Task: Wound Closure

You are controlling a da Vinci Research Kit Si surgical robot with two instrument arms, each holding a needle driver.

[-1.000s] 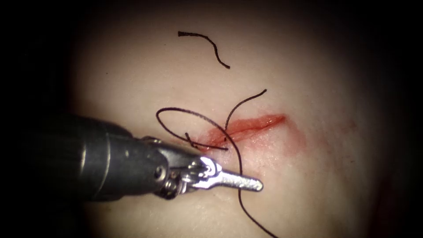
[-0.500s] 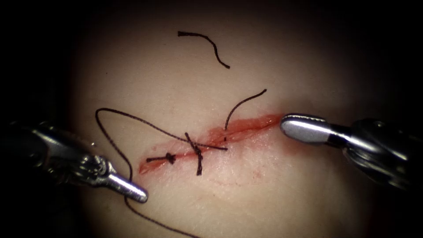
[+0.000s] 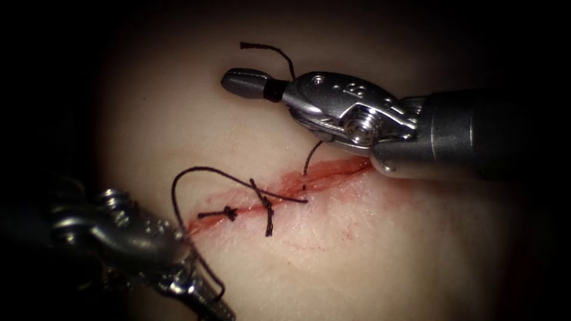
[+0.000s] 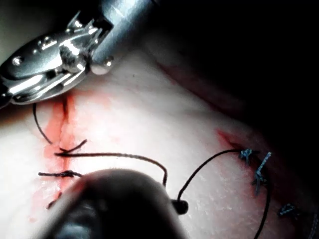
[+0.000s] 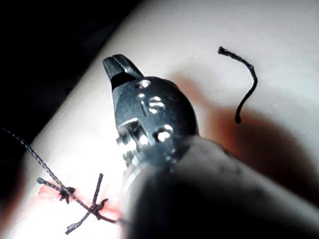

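Where your right arm's silver needle driver (image 3: 247, 83) crosses the pale pork-belly tissue (image 3: 380, 249), its housing carries small stamped marks too fine to read — its jaws are pressed together on nothing, just beside a loose curled cut end of black thread (image 3: 279, 52). Your left arm's steel needle driver (image 3: 205, 297) sits at the lower left; you cannot tell how its jaws stand. Black suture thread (image 3: 202, 171) loops from the red-edged cut (image 3: 309, 178) down to that tool. Two knotted black stitches (image 3: 264, 208) cross the cut's left part. Red fluid (image 3: 351, 190) stains the tissue along it — darkness surrounds the lit patch.
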